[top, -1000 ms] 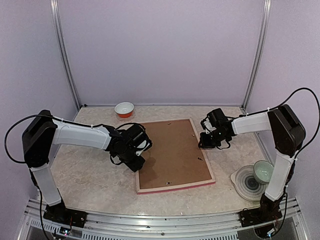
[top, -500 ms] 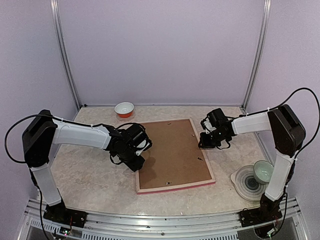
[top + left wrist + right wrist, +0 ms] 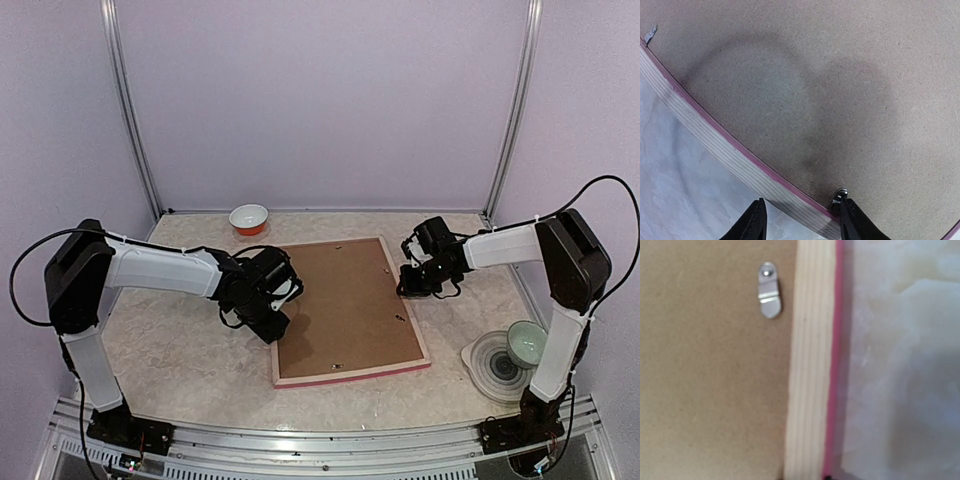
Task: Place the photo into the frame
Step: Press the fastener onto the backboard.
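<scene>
The left gripper [image 3: 802, 222] points down with its two black fingers [image 3: 754, 225] standing apart, nothing pinched between them. Directly under them runs one side of the frame [image 3: 735, 155], a flat strip of pale, finely ribbed wood with a thin pink line along the inner edge. The outer finger hangs over the table [image 3: 680, 200], a mottled whitish, marble-looking surface. The inner finger sits right against a small shiny metal clip [image 3: 840, 192] at the strip's inner edge. Beyond the fingertips spreads the backing board [image 3: 840, 90], matte brown fibreboard with a speckled grain, filling the frame.

The frame lies flat and back-side up in the middle of the table, a large thin rectangle between the two grippers, its pink face edge showing along the near side.

The right gripper [image 3: 410, 288] hangs over the opposite long side. Below it are the same ribbed wood and pink edge, and just inside, a rounded silver tab [image 3: 769, 290] pinned on the board. Whether its fingers are apart or together cannot be told.

Nearer than that gripper, a pale green bowl [image 3: 527, 342] sits on a ringed grey plate [image 3: 490, 368]. Farther off than the left gripper stands an orange bowl [image 3: 249, 217] with a white inside.
</scene>
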